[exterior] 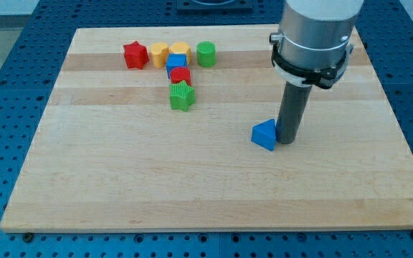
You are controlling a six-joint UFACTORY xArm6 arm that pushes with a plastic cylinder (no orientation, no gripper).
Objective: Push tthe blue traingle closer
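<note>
Blue triangle (264, 134), right of centre on the board (120, 179): probably light, rigid, sliding readily. My tip (286, 140), a clawless bare rod, touches its right face; push there.

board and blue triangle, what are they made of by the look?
Board: looks like light wood, visible grain and joined planks, smooth satin finish. Blue triangle: probably plastic or painted wood, uniform matte colour, no grain visible. My tip sits at its right side, seemingly touching.

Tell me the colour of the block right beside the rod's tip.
Blue: the blue triangle sits just to the view's left of my tip, seen in the camera view.
</note>
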